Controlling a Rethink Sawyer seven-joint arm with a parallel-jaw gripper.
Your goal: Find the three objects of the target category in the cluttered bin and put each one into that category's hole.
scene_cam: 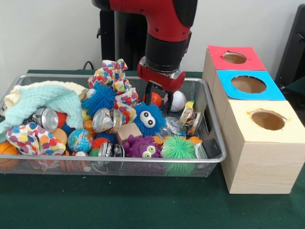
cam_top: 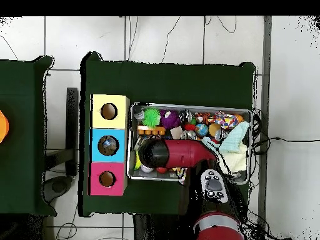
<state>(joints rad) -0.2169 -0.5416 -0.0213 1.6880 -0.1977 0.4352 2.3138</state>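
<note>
Bin (scene_cam: 208,106) of mixed toys sits beside three holed boxes (scene_cam: 259,143); the gripper (scene_cam: 158,99) hangs spread above a baseball (scene_cam: 178,100) and orange ball (scene_cam: 156,98).

White wall (scene_cam: 43,33) behind; dark green tablecloth (scene_cam: 119,202); pale tiled floor (cam_top: 294,94) with cables (cam_top: 212,25)

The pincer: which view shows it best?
The front view: the pincer hangs over the wire bin, its two dark fingers apart, near the baseball. Overhead, the red arm hides it.
</note>
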